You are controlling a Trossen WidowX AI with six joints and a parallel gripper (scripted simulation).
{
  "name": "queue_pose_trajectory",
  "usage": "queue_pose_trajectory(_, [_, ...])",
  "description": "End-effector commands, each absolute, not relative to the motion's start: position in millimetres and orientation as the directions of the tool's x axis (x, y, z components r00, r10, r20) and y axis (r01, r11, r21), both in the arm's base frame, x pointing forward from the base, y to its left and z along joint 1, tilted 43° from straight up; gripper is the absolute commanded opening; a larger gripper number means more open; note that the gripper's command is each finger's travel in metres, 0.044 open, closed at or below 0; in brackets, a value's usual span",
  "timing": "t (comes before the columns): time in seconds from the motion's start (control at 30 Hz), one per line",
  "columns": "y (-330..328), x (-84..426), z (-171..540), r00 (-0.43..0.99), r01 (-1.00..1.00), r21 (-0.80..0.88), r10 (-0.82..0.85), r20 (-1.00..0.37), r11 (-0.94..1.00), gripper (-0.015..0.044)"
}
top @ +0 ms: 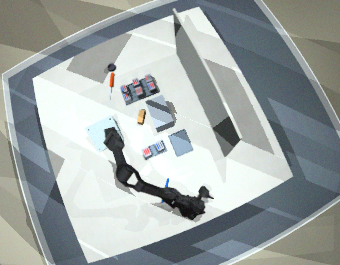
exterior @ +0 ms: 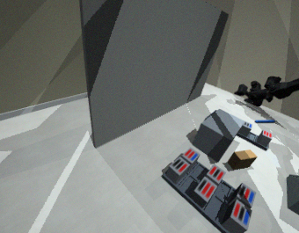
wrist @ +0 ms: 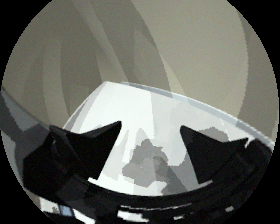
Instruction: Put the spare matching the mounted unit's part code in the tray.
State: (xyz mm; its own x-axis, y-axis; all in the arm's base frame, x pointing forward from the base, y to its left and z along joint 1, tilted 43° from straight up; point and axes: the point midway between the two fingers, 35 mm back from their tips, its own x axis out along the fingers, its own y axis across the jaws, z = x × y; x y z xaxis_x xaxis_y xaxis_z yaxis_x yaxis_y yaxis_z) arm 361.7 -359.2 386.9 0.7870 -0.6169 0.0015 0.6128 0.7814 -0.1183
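My gripper (top: 205, 201) (wrist: 151, 126) is open with nothing between its fingers, out past the blue pen, well away from both racks. The large dark rack (top: 132, 95) (exterior: 184, 182) holds several grey units with red, blue and black stripes on top. A small dark rack (top: 153, 151) (exterior: 253, 138) holds two striped units. The flat grey-blue square, apparently the tray (top: 181, 142), lies beside the small rack and looks empty. A grey box (top: 160, 113) (exterior: 214, 133) stands between the racks. Which unit is the mounted one, and its code, I cannot tell.
A tall grey panel (top: 205, 81) (exterior: 143, 49) stands beyond the box. A brown block (top: 141, 116) (exterior: 243, 159) lies by the box. An orange screwdriver (top: 112, 79) and a dark round thing (top: 111, 67) lie beyond the large rack. A blue pen (top: 167, 183) (exterior: 264, 121) lies by my forearm.
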Motion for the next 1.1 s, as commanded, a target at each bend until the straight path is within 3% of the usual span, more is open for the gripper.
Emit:
queue_pose_trajectory(0.0, [-321, 398, 361, 0.816, 0.563, -0.08, -0.568, -0.107, 0.823, 0.044])
queue_pose_trajectory(0.27, [-240, 444, 303, 0.787, 0.512, -0.031, -0.484, -0.382, 0.858, 0.044])
queue_pose_trajectory(0.57, [-147, 456, 242, 0.636, 0.507, -0.069, -0.426, -0.644, 0.859, 0.044])
queue_pose_trajectory(0.83, [-25, 438, 176, 0.398, 0.359, -0.264, -0.402, -0.825, 0.895, 0.044])
queue_pose_trajectory(1.07, [75, 395, 123, 0.193, 0.122, -0.509, -0.523, -0.83, 0.852, 0.044])
